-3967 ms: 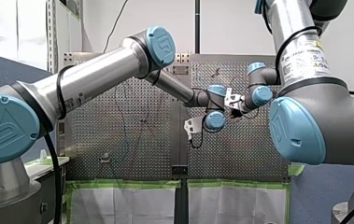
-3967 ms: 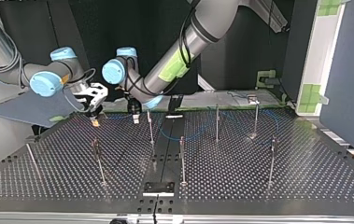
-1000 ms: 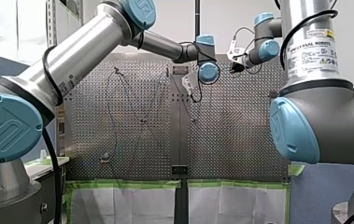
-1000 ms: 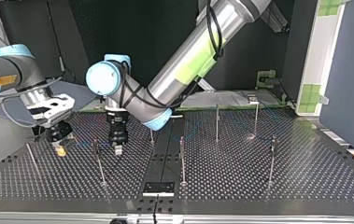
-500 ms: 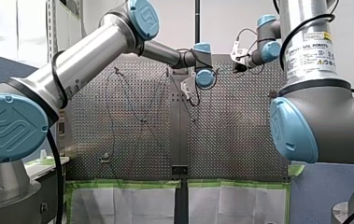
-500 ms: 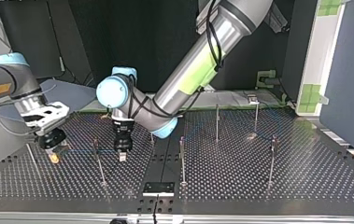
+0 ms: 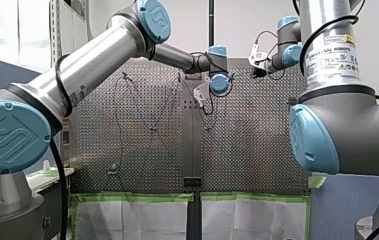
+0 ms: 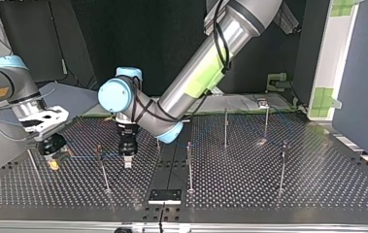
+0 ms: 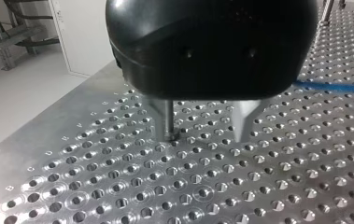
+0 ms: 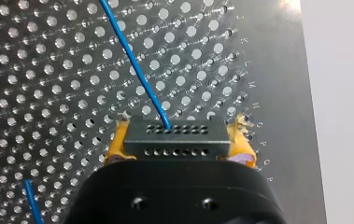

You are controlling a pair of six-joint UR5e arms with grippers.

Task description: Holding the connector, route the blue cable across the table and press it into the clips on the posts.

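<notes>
The right pincer [image 10: 179, 136] is clenched on the connector [image 10: 177, 142], with its yellow pads [image 10: 116, 143] pressing on the two short ends. The connector is a small, oblong, dark grey block with two rows of tiny holes across its face. The blue cable [image 10: 139, 74] is thin and runs straight here. It enters one hole of the upper row and leads away over the perforated surface [image 10: 34, 56].

In the top view this pincer hangs low over the surface at the view's left, and the cable stretches from it toward a thin post [image 8: 102, 167] nearby. The left pincer [image 9: 205, 123] is just beyond that post. It is released, its metal fingers [image 9: 166, 119] apart with nothing between them and their tips close above the surface. A stretch of blue cable lies beside it.
</notes>
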